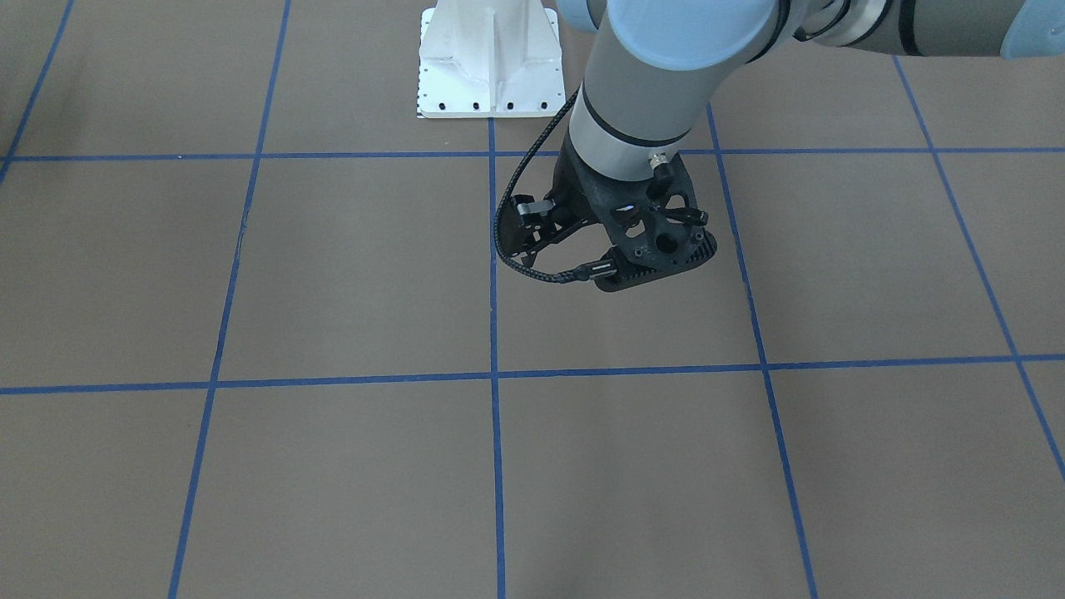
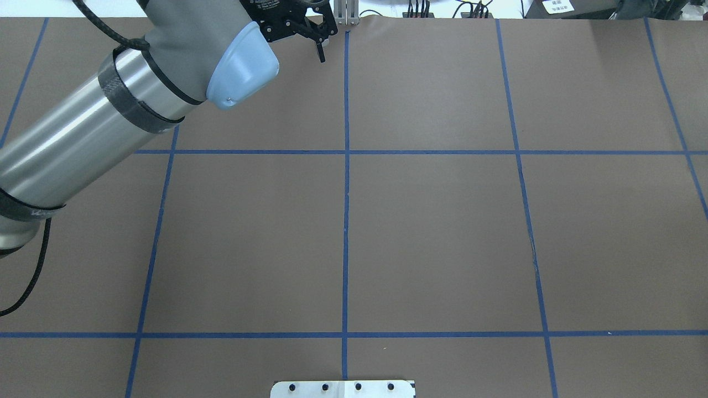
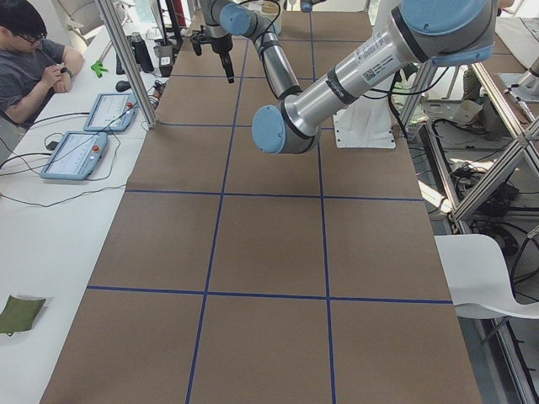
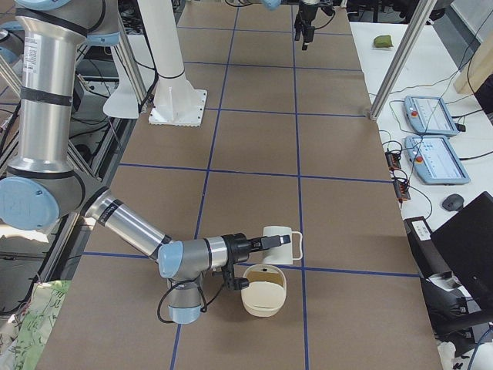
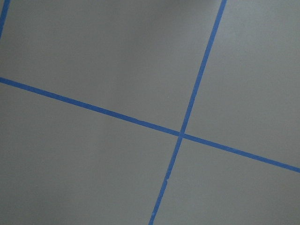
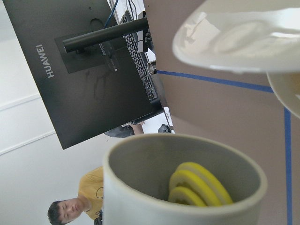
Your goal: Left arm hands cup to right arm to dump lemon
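The cup (image 6: 140,168) fills the lower middle of the right wrist view, its base cut off, and its matte grey inside holds the lemon (image 6: 199,185), ridged yellow slices. The right gripper (image 4: 260,243), forearm low and level, meets the cup, though I cannot tell its grip. A cream bowl (image 4: 263,299) sits just below. The left gripper (image 1: 532,225) hangs over the brown worktop (image 1: 333,274), wide open.
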`<state>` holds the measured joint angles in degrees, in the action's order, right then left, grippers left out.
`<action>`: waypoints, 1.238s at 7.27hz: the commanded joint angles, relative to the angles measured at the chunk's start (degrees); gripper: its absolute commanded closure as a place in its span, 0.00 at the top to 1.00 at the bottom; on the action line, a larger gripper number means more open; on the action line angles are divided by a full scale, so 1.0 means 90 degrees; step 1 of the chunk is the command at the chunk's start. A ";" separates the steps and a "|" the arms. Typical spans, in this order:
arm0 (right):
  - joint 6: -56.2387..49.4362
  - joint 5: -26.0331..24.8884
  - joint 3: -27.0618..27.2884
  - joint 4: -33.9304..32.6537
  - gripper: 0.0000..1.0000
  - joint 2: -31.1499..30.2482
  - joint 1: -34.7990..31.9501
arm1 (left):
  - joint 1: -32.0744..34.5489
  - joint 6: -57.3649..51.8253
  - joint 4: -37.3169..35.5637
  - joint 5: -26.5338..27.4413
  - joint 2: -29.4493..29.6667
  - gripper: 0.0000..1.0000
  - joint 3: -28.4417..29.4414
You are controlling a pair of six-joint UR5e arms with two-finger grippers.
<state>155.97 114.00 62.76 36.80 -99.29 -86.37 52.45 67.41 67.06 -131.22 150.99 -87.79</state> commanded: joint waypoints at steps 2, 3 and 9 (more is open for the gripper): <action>0.1241 0.0049 -0.0010 0.0342 0.00 -0.0187 -0.0130 | -0.0007 0.0000 -0.0020 0.0000 0.0020 1.00 0.0008; 0.1398 0.0039 0.0000 0.0461 0.00 -0.0275 -0.0130 | -0.0007 0.0000 -0.0107 0.0000 0.0029 1.00 0.0008; 0.2474 0.0058 0.0019 0.0511 0.00 0.0046 -0.0218 | -0.0027 0.0000 -0.0127 0.0029 0.0020 1.00 -0.0001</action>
<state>177.35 114.49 62.90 41.32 -99.27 -88.05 52.27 67.41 65.92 -130.99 151.18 -87.73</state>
